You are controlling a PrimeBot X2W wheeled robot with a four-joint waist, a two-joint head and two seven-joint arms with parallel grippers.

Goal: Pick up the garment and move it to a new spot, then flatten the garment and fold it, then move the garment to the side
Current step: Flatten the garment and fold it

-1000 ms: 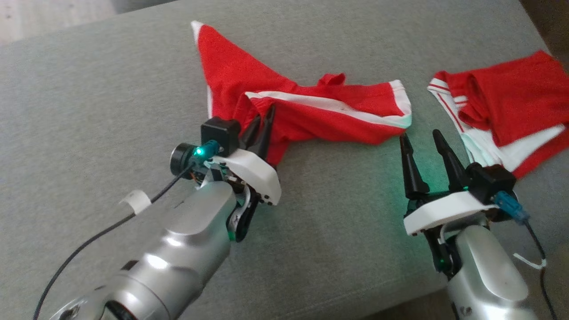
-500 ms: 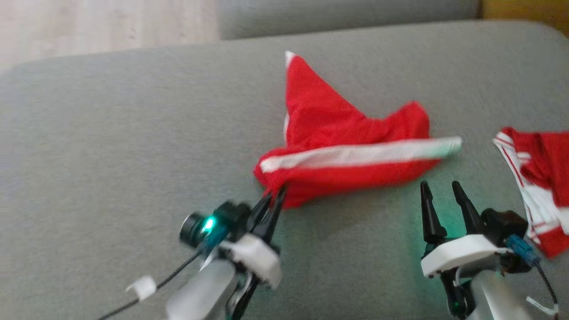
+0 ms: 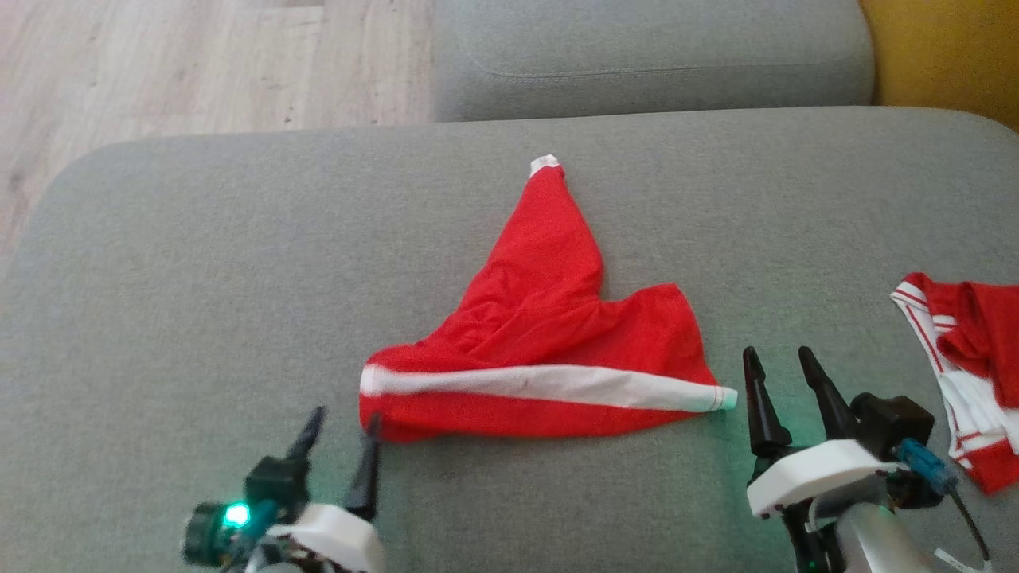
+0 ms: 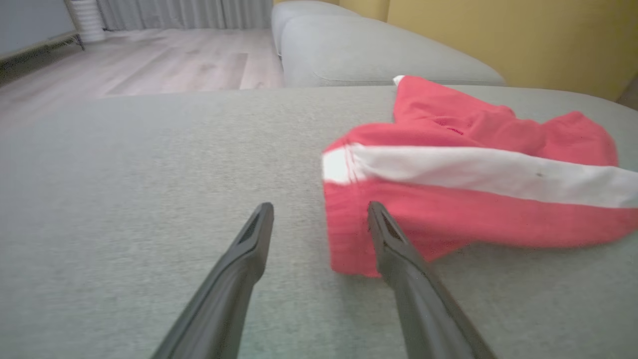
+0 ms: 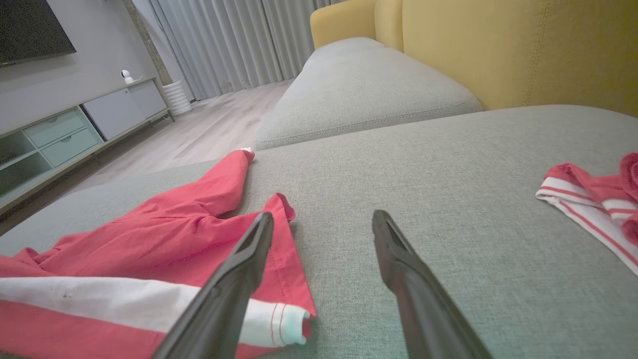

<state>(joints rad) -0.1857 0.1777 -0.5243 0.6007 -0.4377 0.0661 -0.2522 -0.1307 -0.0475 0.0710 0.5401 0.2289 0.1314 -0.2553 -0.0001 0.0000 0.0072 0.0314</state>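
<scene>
At lower left of the head view, left gripper: fingers spread wide, nothing clamped. Its right finger sits at the near left corner of the red garment; touching or just clear, cannot tell. In the left wrist view the same finger overlaps that corner's red edge, the other finger over bare grey cushion.

Right gripper at lower right: fingers also apart, empty, tips pointing up the view, just beside the garment's right end where the white band finishes.

Garment lies on the grey sofa cushion, about mid-cushion, between the two grippers. Rough triangle: long base toward the robot with a white stripe running along it, one narrow part reaching away to a small white tip, a shorter flap on the right. Loosely wrinkled, not flat.

Second red-and-white garment bunched at the cushion's right edge, well apart from the first.

Beyond: another grey cushion, yellow backrest, pale wood floor.
</scene>
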